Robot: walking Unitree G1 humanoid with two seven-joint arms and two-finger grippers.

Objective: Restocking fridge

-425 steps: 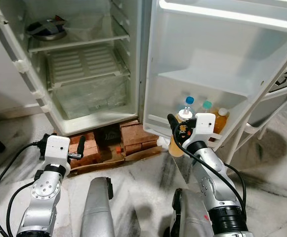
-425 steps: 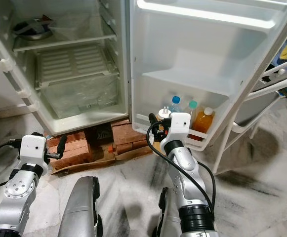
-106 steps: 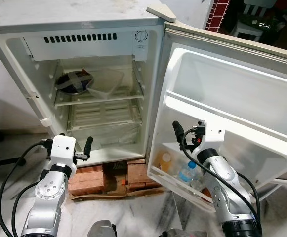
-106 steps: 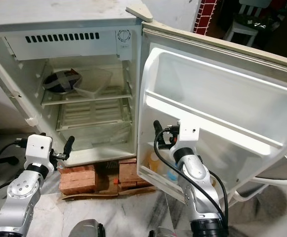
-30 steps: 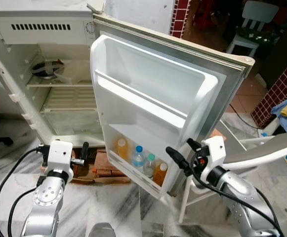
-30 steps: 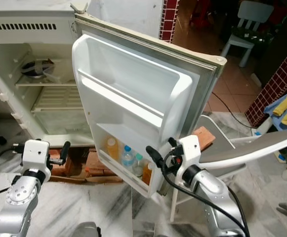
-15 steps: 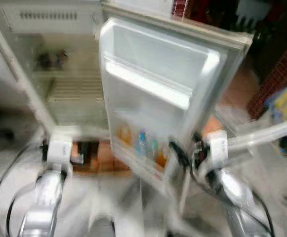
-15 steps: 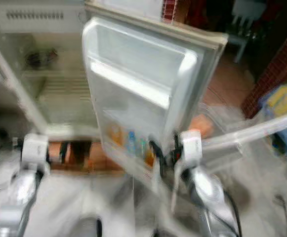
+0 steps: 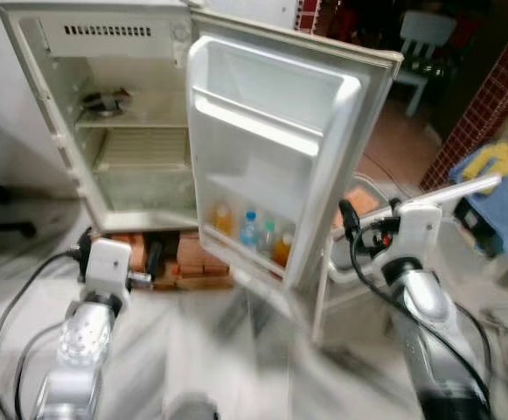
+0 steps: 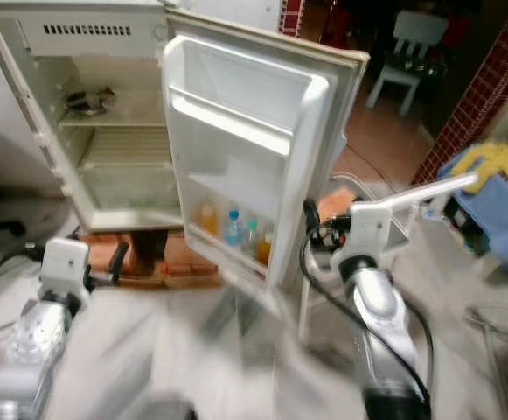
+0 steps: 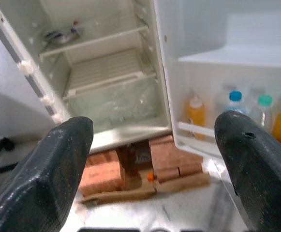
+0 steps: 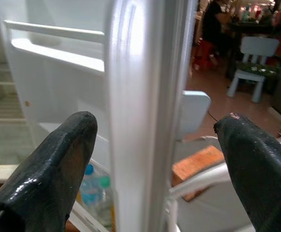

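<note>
The right gripper [image 12: 150,159] has its fingers [image 12: 53,164] spread wide, both short of the door [image 9: 271,140] at its free upright edge, not visibly touching it. The left gripper [image 11: 150,159] (also open) hangs lower, facing the fridge [image 9: 131,166]. Bottles [image 9: 252,231] stand along the door's bottom shelf.

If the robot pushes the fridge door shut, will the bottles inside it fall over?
Probably not. The bottles stand packed side by side in the fridge door's bottom shelf, behind a rail. A hard slam might rattle them. The right gripper is in front of the door's edge, fingers open.
</note>
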